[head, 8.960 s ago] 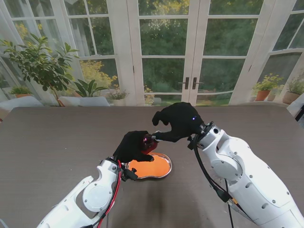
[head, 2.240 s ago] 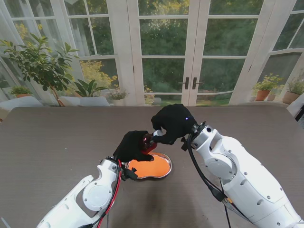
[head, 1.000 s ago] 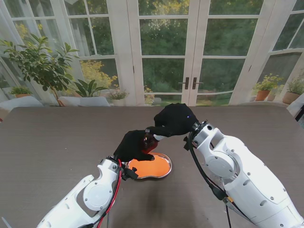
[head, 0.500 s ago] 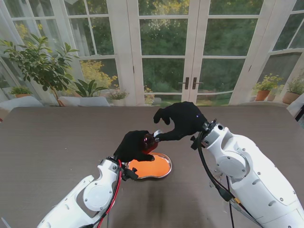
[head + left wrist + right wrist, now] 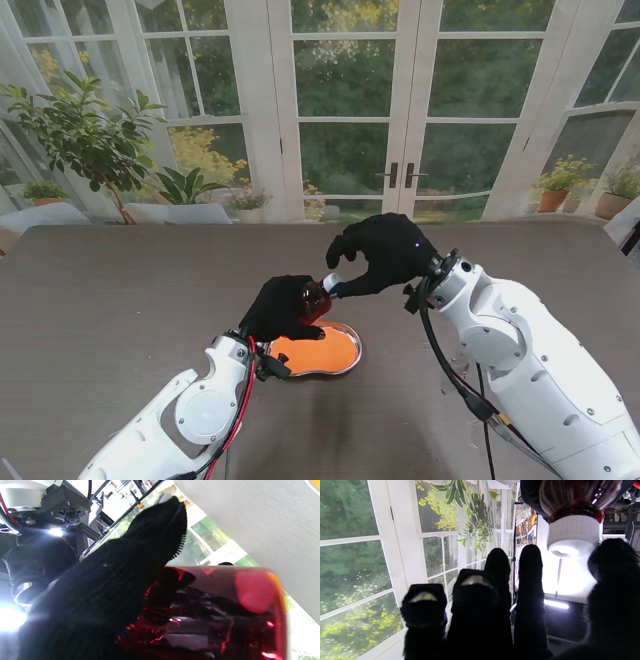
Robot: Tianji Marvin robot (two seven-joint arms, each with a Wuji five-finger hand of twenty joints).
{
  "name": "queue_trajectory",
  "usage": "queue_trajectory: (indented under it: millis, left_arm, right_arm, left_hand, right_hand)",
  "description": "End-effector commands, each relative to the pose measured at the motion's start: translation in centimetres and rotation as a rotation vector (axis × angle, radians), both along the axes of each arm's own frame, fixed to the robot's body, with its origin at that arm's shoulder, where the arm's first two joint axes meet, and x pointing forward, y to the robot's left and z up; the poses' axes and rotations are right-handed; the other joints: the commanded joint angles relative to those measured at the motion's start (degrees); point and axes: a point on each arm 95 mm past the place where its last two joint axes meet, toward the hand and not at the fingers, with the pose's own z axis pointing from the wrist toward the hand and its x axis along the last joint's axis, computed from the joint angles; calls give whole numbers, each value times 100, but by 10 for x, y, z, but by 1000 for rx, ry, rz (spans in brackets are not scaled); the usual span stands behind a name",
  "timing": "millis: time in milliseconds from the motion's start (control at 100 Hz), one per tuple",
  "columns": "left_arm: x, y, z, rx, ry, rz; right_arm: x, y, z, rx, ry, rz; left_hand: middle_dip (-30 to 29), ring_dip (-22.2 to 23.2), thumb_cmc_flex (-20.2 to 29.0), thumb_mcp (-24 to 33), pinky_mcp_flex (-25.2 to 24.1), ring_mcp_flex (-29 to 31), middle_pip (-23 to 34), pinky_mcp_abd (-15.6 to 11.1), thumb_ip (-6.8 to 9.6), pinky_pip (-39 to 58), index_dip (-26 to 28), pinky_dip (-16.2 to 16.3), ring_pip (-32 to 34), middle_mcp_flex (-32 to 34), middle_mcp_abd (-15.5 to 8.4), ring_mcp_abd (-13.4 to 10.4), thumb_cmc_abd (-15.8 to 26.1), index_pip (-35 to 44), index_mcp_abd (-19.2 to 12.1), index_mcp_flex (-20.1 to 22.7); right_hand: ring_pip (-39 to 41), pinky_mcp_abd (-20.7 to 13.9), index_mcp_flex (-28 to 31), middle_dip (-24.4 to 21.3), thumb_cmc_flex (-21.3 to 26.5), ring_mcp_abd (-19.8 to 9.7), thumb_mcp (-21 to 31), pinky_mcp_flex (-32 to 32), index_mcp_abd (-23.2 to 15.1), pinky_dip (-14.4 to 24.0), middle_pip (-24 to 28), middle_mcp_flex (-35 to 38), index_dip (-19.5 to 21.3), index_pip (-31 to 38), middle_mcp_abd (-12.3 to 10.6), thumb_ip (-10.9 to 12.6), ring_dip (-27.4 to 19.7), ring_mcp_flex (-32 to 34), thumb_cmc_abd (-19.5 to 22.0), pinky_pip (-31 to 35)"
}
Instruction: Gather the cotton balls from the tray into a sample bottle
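Over the tray (image 5: 345, 362), left hand (image 5: 280, 308) fingers hold the red bottle (image 5: 312, 297); right hand (image 5: 385, 252) fingers curled just beside its white cap (image 5: 572, 533), touching unclear.

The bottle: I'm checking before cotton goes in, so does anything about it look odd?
No. The left hand holds the red bottle tilted over the orange tray, and its white cap is on. The right hand's fingers are near it.

You've got a dark table (image 5: 120, 290), white French doors (image 5: 400, 110) behind, potted plants (image 5: 85, 135) inside, bright daylight.
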Motion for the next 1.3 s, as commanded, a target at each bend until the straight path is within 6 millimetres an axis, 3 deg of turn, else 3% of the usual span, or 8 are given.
queue_trajectory:
  millis: [0,150,340,510,850,890,930,1290]
  left_arm:
    - [-1,-4,2,-2,3,-19]
    - [-1,-4,2,-2,3,-19]
    - [-2,-4,2,-1,4,-18]
    - [-2,-4,2,-2,2,-17]
    - [-1,-4,2,-3,0,-19]
    - [-1,-4,2,-2,0,-19]
    - [-1,-4,2,-1,0,-18]
    - [-1,-4,2,-3,0,-18]
  right_arm:
    - [-1,3,-4,-15,15,10]
    - [-1,4,-5,-11,17,18]
    - [-3,2,-4,-4,41,27]
    - [-4,-1,-3,-9,52,39]
    - [-5,4,-6,-5,37,54]
    - [-4,5,-7,-3,37,54]
    - [-4,6,-7,0,38,55]
    - [-3,10,-7,29,31,54]
  left_hand:
    - [85,30,273,546,10,216,18,-121,-100,180,148,28,122,198,-45,423,4492,739,-813,452]
    - [85,31,265,545,10,218,16,-121,-104,179,145,28,124,198,-43,430,4486,740,-810,452]
    - [87,31,265,546,10,216,19,-121,-102,179,142,28,122,200,-40,435,4493,742,-808,459]
    - [85,32,267,551,15,222,18,-126,-102,183,141,29,127,203,-41,428,4494,741,-812,457]
    - [84,30,264,550,15,220,17,-127,-102,184,144,28,121,200,-43,430,4495,740,-814,459]
    - [84,29,263,548,15,220,15,-127,-103,184,143,28,121,197,-45,431,4489,738,-813,454]
    - [86,30,268,550,11,221,17,-126,-102,182,143,28,121,197,-46,431,4491,738,-803,456]
    - [86,31,266,543,7,210,15,-123,-101,177,144,26,119,198,-40,432,4493,737,-810,456]
  right_hand:
    - [205,-129,136,6,576,-148,-150,79,-134,176,65,31,-251,132,-38,-17,114,93,-163,54]
    - [367,-110,194,29,843,-181,-648,154,-125,161,69,111,-701,409,-43,-39,152,93,-55,112]
    - [346,-112,-128,46,-971,-93,778,67,168,211,35,-7,-8,-304,25,215,137,87,80,80]
    - [328,-88,-436,44,-1180,-69,1037,-16,237,239,16,-77,-118,-506,11,274,130,83,31,61]
    - [617,-60,3,35,922,-181,-204,169,-73,225,62,172,-437,-15,-45,-11,246,94,-368,125]
    - [691,-50,98,38,-701,-131,3374,201,-65,222,64,211,-290,-18,-55,116,262,90,-3250,151]
    - [751,-39,203,46,-1278,-150,5448,231,-59,227,82,271,-193,-8,-47,-705,282,94,-4145,176]
    - [1230,1,799,97,-1201,-174,5612,505,6,203,172,801,27,206,-102,-735,451,93,-3941,371]
